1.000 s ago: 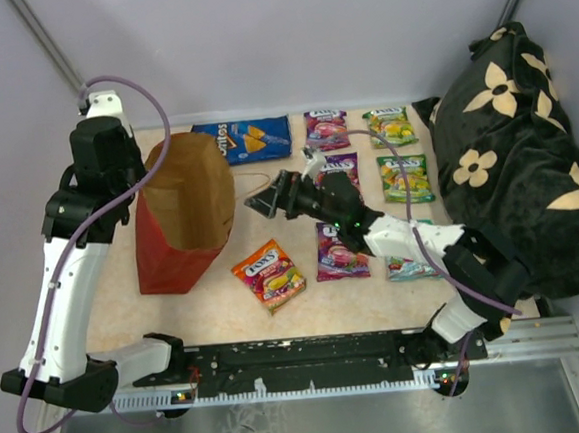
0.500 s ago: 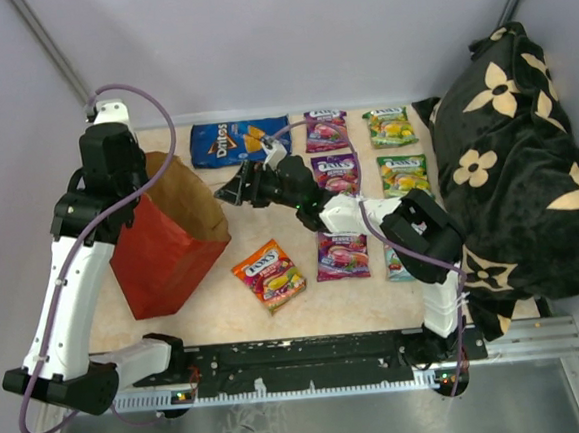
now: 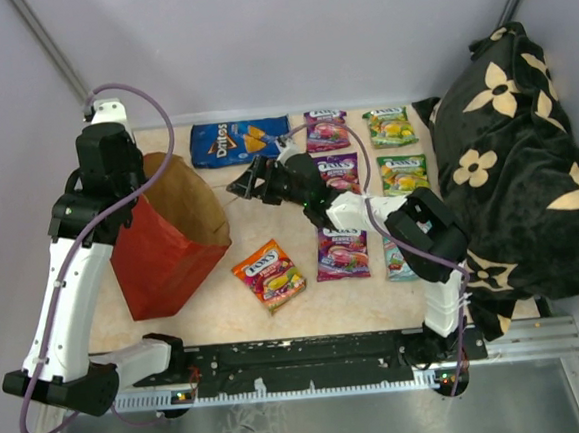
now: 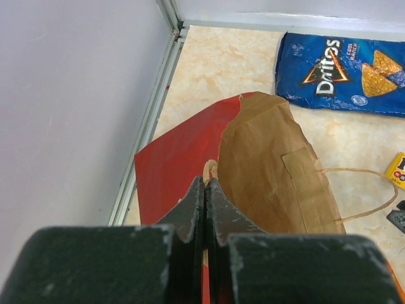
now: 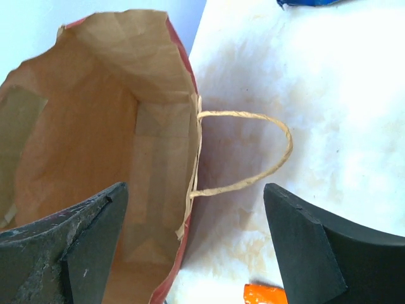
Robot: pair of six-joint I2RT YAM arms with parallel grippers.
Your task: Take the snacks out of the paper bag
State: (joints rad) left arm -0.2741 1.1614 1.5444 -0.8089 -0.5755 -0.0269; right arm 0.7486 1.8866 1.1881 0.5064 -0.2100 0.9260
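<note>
- Left gripper (image 4: 205,192) is clamped on the loop handle of the paper bag (image 3: 160,259), at 9 o'clock on the table.
- Bag leans, long axis running 7 to 1 o'clock, mouth toward 1 o'clock.
- Right gripper (image 3: 247,183) hangs spread wide beside the mouth, holding nothing.

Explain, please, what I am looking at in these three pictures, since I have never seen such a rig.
These are two robot arms bolted at the near edge of a table. One picture looks down from above; the other two come from a camera on each wrist. The left hand is shut on one loop handle of the red paper bag, holding it tilted. The right hand hangs open and empty by the bag's mouth, near its other loop handle. Laid out on the table are a blue Doritos bag, an orange packet, and purple packets and green packets in rows. A black flowered cloth lies at the right.
</note>
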